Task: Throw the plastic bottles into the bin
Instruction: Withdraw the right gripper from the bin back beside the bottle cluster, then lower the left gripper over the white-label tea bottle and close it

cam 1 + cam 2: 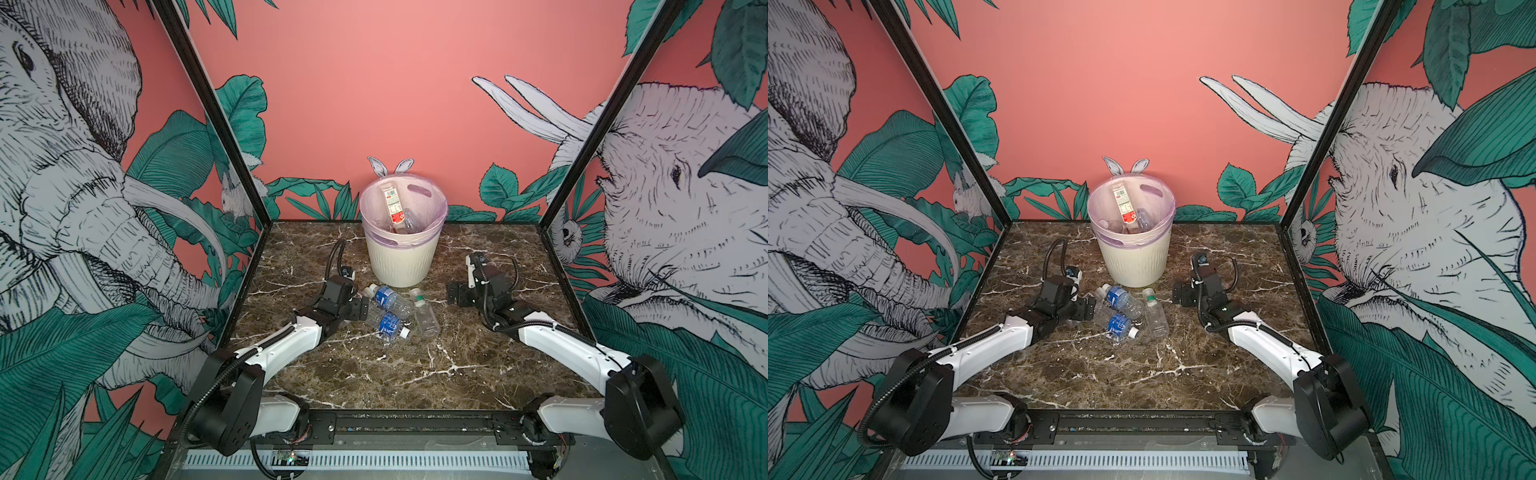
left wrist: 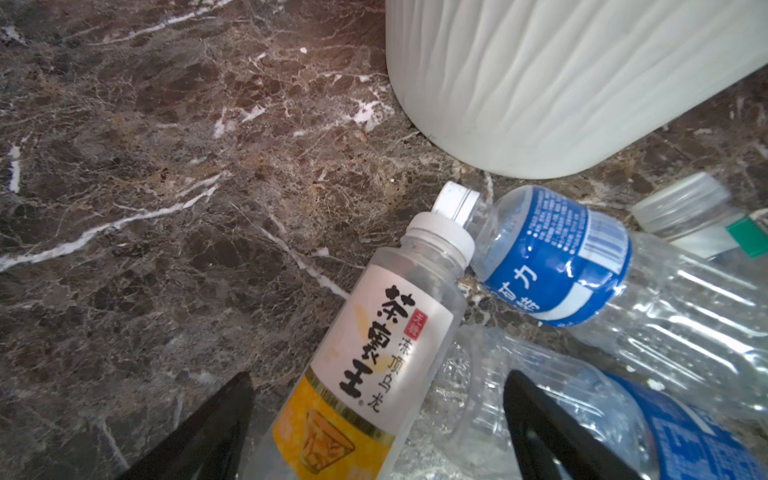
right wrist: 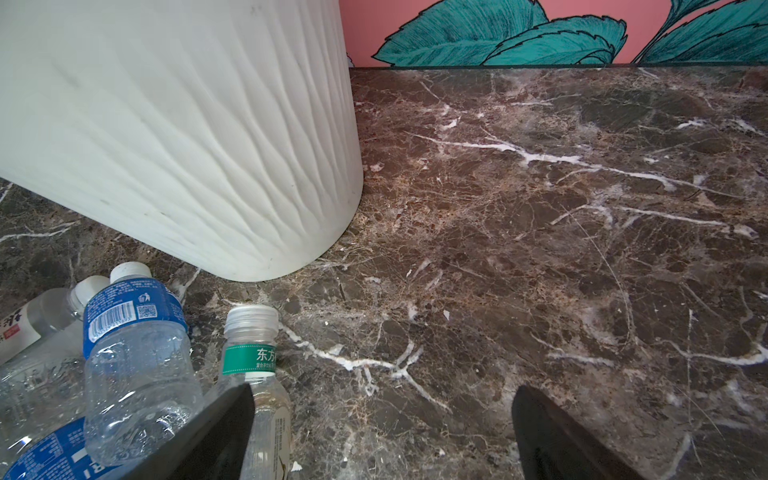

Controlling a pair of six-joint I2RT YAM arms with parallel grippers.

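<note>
The bin (image 1: pixel 401 259) (image 1: pixel 1133 266) stands at the back middle with several plastic bottles inside, one red-labelled (image 1: pixel 393 203). In front of it lie two blue-labelled bottles (image 1: pixel 388 298) (image 1: pixel 390 324) and a green-banded one (image 1: pixel 424 316). My left gripper (image 1: pixel 359 309) (image 2: pixel 380 378) is open at the left of this heap. A yellow-labelled tea bottle (image 2: pixel 374 353) lies between its fingers without touching them. My right gripper (image 1: pixel 455 295) (image 3: pixel 384 390) is open over bare marble, with the green-banded bottle (image 3: pixel 253 357) just beside one finger (image 3: pixel 224 428).
The marble table (image 1: pixel 374 374) is walled on three sides by printed panels. The bin's ribbed wall (image 2: pixel 561 83) (image 3: pixel 187 145) rises close ahead of both grippers. A blue-labelled bottle (image 2: pixel 557 257) lies against the tea bottle's cap.
</note>
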